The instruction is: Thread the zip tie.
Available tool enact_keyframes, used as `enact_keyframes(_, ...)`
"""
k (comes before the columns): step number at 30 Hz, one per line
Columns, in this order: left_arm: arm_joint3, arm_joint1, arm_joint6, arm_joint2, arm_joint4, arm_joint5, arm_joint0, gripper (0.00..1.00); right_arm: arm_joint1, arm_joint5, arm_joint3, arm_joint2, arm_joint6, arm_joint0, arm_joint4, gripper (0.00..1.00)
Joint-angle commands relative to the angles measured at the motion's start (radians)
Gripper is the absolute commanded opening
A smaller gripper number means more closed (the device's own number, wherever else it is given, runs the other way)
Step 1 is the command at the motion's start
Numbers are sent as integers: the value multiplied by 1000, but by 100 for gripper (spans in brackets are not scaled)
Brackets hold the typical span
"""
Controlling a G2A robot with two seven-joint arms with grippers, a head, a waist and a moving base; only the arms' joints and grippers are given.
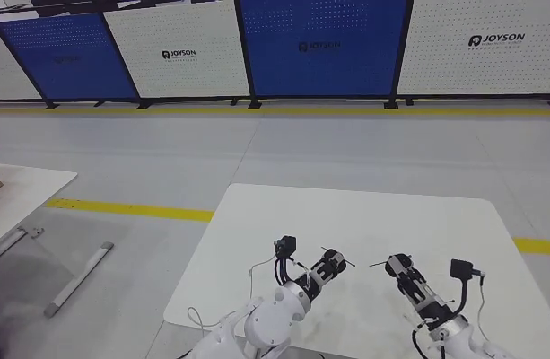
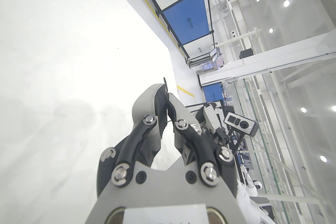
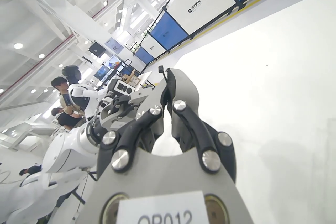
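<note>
Near the desk's (image 1: 364, 215) near edge, the two arms angle toward each other, tips apart. Left jaws pinch a thin black strip (image 2: 165, 82). Right jaws, their mount bearing a printed label (image 3: 161, 206), pinch the zip tie (image 3: 160, 69) below its head.

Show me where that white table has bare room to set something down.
The table is bare from its far edge to the left fingers and right fingers, and along both sides. Crowded: the near edge, where each pair pinches a black zip tie strip.
</note>
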Motion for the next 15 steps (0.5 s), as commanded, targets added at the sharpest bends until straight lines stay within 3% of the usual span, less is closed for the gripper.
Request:
enact_keyframes(1,0,0,0,0,0,0,0,0,-3,-7,0,2,-14,-3,-3,0)
enact_keyframes(12,0,0,0,0,0,0,0,0,-4,-7,-2,3,-15,-4,-3,0)
enact_keyframes(15,0,0,0,0,0,0,0,0,-12,-49,2,25,-77,-30,-33,0)
